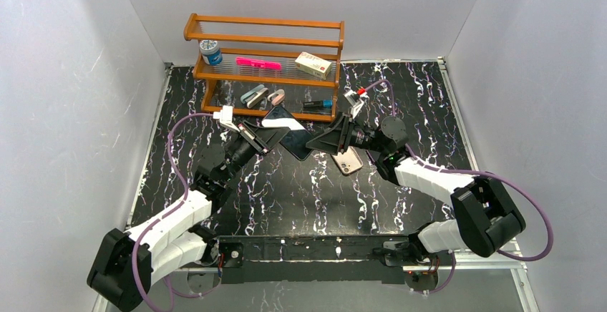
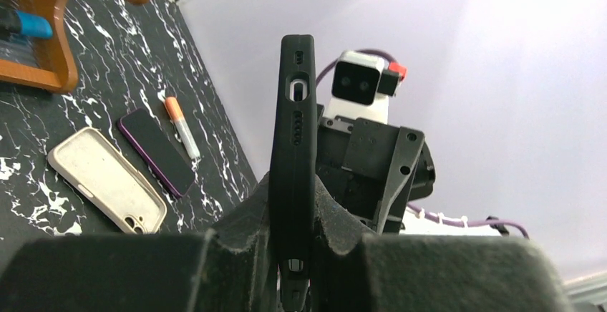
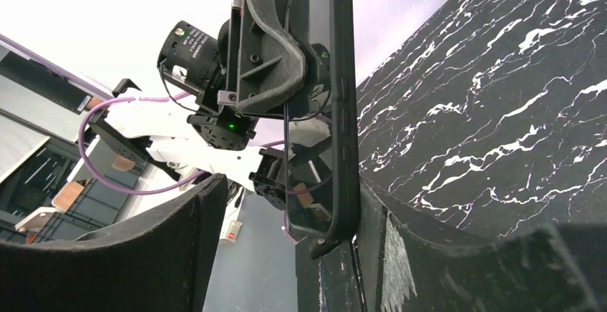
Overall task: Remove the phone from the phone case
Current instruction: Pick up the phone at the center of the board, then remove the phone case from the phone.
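Note:
A dark phone in a black case is held edge-up above the table's middle. My left gripper is shut on its left end. In the left wrist view the case's edge, with its port holes, rises from between the fingers. My right gripper is open around the other end. In the right wrist view the phone's glass faces the wide gap. The right finger lies against the case's back, and the left finger stands well apart. The case's lower corner looks lifted off the phone.
A beige empty phone case lies on the black marble table under my right gripper. It also shows in the left wrist view, beside a purple-edged phone and an orange-capped marker. A wooden rack with small items stands at the back.

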`<action>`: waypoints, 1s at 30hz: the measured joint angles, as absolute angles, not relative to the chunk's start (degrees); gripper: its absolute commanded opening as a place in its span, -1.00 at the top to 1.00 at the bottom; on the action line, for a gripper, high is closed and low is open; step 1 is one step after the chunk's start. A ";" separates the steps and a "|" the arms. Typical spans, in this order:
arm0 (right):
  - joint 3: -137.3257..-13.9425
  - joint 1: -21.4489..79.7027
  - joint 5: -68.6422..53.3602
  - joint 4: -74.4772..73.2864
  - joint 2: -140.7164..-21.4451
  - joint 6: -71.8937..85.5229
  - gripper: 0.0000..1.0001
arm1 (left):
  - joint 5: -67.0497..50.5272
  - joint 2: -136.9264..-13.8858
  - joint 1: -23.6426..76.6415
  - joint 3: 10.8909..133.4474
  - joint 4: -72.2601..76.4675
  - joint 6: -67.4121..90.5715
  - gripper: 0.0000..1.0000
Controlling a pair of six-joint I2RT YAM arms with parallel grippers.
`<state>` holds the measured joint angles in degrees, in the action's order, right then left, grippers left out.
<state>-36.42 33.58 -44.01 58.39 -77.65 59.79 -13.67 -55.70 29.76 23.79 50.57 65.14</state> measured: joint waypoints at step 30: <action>-35.35 41.34 -37.21 63.26 -81.52 57.60 -0.06 | 1.39 -51.13 29.74 18.39 53.60 77.19 1.00</action>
